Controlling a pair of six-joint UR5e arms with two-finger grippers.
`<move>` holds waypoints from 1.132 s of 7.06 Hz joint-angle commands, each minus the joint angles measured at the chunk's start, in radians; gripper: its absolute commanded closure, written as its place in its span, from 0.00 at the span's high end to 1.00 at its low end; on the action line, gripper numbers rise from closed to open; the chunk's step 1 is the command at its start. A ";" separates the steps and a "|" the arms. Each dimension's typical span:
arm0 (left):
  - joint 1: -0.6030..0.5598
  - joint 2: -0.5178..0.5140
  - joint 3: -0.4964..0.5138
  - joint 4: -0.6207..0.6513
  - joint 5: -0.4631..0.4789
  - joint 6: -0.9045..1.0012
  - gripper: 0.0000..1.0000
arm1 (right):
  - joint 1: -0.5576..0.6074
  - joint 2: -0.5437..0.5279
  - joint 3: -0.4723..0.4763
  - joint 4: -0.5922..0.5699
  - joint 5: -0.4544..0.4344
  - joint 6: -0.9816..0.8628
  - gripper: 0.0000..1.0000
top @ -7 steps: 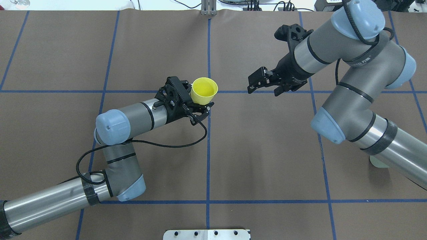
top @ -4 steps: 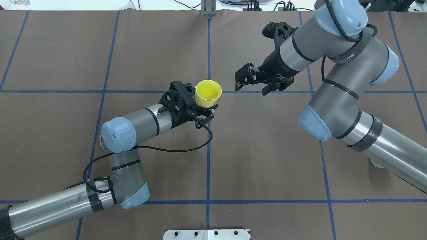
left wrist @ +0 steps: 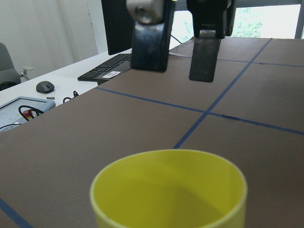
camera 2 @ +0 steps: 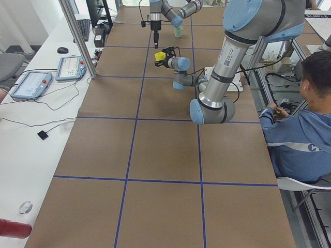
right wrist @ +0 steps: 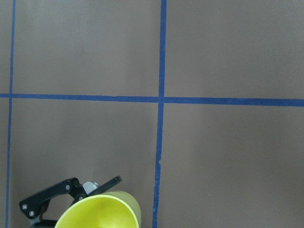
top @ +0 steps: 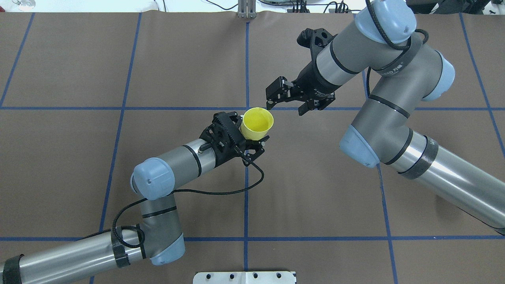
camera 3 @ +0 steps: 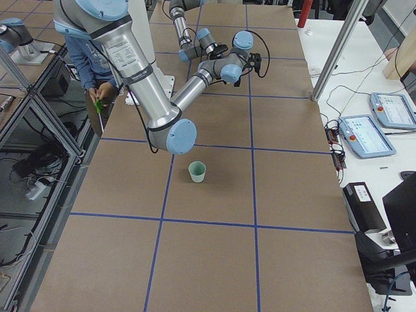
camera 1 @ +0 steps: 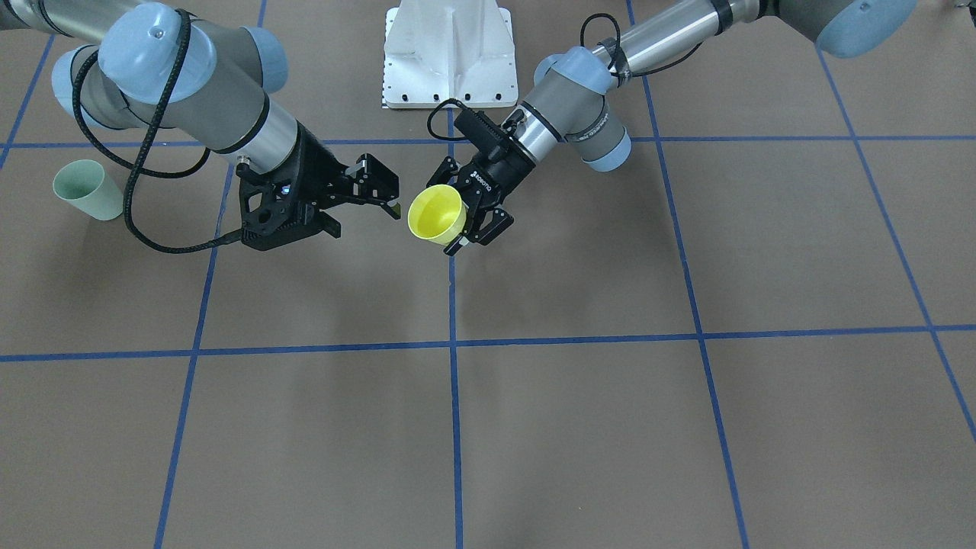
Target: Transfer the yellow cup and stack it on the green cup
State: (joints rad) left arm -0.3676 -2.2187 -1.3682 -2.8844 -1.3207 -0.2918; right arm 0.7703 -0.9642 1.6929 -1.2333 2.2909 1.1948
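Yellow plastic, thin-walled and glossy: that is what I am reading on the yellow cup (top: pixel 257 123), a small tapered tumbler with a wider rim and nothing inside it. I am judging it very light, stiff enough to take a pinch yet springy at the rim, and slick, so a hard squeeze is likely to ovalise it or pop it out. The left end effector (top: pixel 253 136) is gripping it low on the wall, lifting it clear of the counter (top: pixel 315 197) near the centre line with the mouth tipping up and towards the other arm.

The right end effector (top: pixel 287 105) is hanging just beside the rim with its jaws spread and nothing between them. In the left wrist view its dark flat fingers (left wrist: pixel 147 38) are standing apart, above and beyond the cup.

For the hand-over I am favouring a hold on the upper wall just under the rim, where the taper is widening and resisting a downward slip, and clear of the left fingers below.

The green cup (camera 1: pixel 85 191) is standing upright on the counter well apart, out on the robot's right side: pale mint, the same tapered shape, matte-looking. I am expecting it to slide or tip easily if the yellow one is pushed in off-axis. The counter itself is looking like brown paper taped into squares with blue lines.
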 commanded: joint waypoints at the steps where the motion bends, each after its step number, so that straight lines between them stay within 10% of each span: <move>1: 0.001 -0.018 0.001 0.005 0.012 -0.001 0.00 | -0.029 -0.004 0.001 0.002 0.001 0.026 0.96; 8: 0.006 -0.027 -0.002 0.002 0.012 -0.003 0.00 | -0.039 -0.007 0.008 0.002 0.007 0.026 0.53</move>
State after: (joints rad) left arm -0.3635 -2.2435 -1.3696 -2.8823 -1.3085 -0.2934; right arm 0.7331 -0.9728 1.6998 -1.2318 2.2967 1.2210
